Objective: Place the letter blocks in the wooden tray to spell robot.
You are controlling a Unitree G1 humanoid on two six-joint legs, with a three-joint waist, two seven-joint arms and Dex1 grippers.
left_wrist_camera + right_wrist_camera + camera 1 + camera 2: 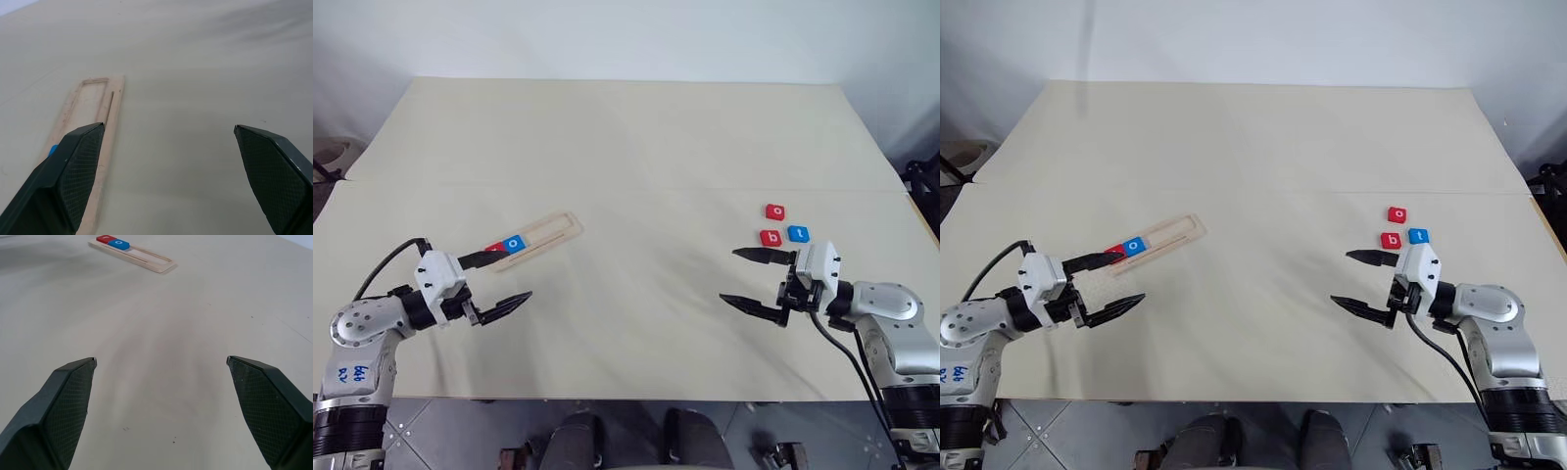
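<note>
Five flat square letter blocks lie on a pale matte table (626, 137). Two, a red block (103, 239) and a blue "o" (514, 243), sit side by side in the wooden tray (558, 227), a long narrow pale strip with a shallow groove, at centre left. Three lie loose at centre right: red "o" (775, 211), red "b" (770, 238), blue "t" (799, 233). The left gripper (512, 278) and right gripper (740, 277), each with two black textured fingers, are spread wide, grasping nothing.
</note>
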